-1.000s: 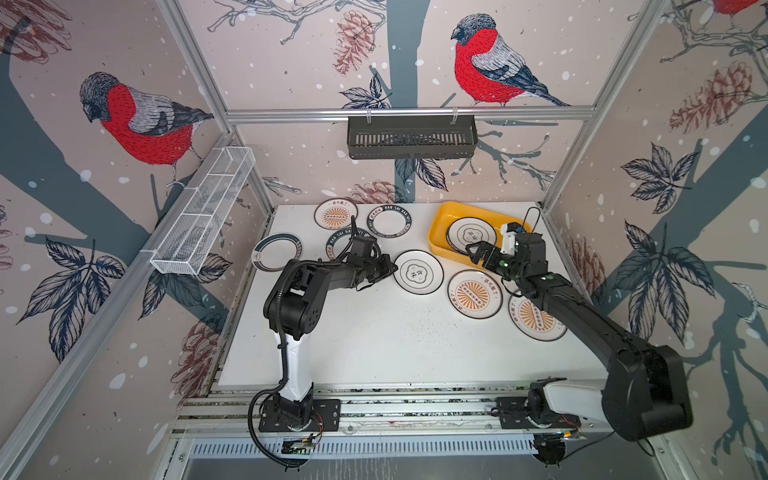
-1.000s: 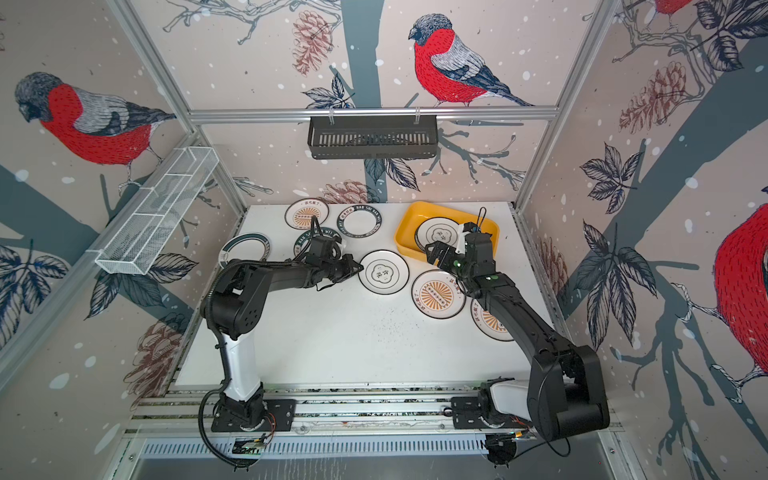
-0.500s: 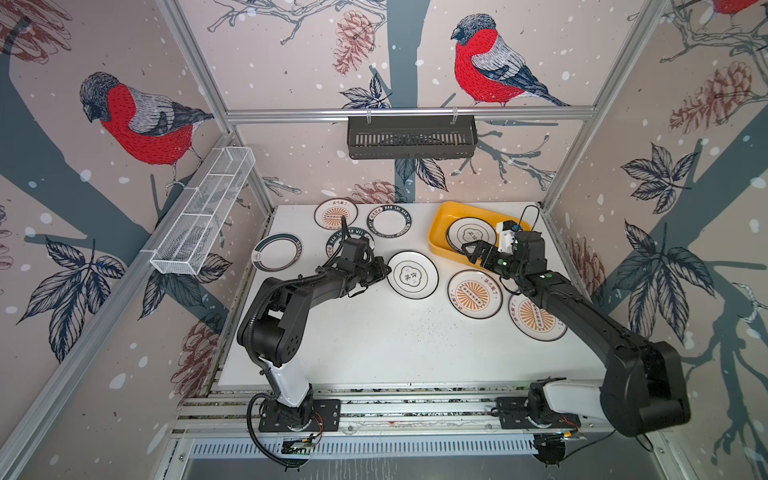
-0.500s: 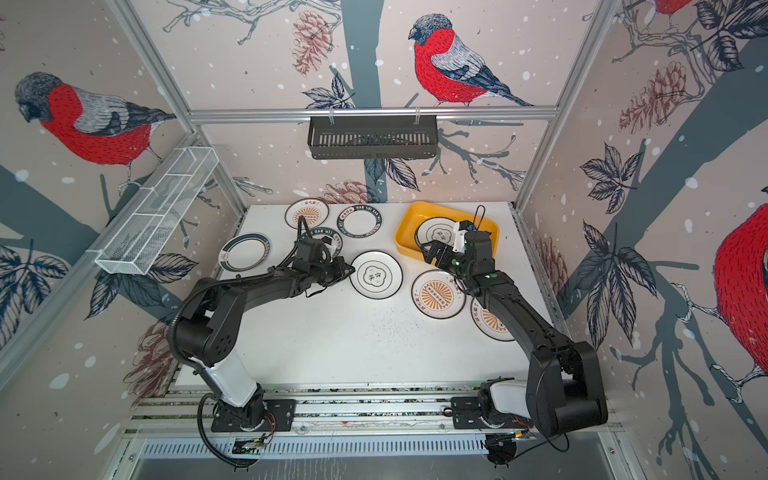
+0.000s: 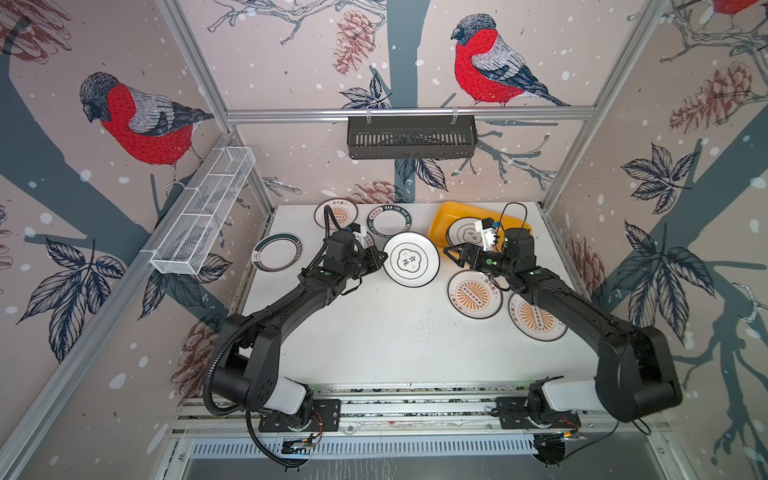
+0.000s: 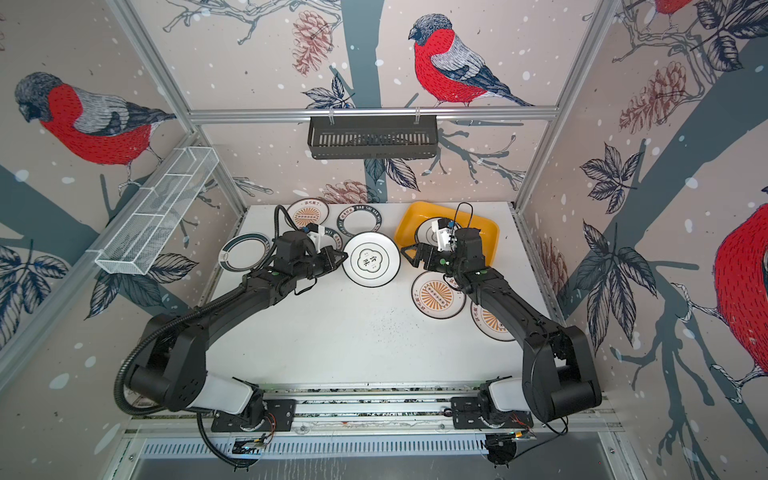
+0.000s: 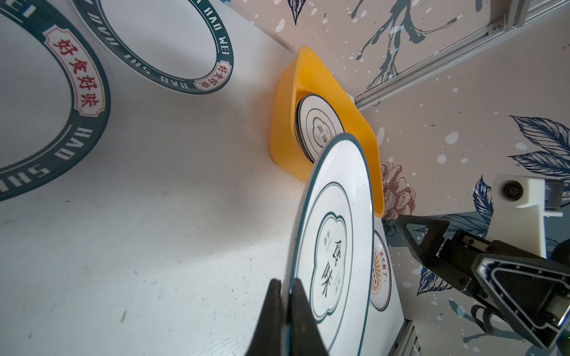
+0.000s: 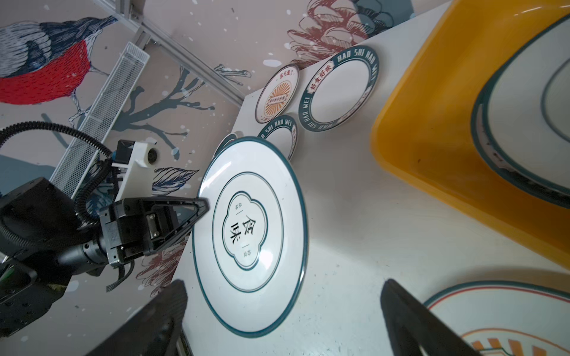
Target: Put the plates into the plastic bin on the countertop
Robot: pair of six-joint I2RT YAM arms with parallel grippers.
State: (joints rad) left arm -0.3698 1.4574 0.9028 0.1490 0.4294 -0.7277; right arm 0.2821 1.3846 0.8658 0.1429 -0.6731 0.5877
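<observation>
Left wrist view crops the left tool (image 7: pixel 286 281), yet we see its jaws pinched on the rim of the round white flower-emblem plate (image 7: pixel 333 246). In both top views the right arm (image 5: pixel 561 303) hides part of the plates stacked (image 5: pixel 459 230) in the shallow yellow plastic bin (image 5: pixel 441 217). Since a second ago the plate has risen and the empty right tool (image 5: pixel 452 257), jaws spread wide, has neared it. It hangs face up over the white table (image 5: pixel 374 332), just beside the bin.
</observation>
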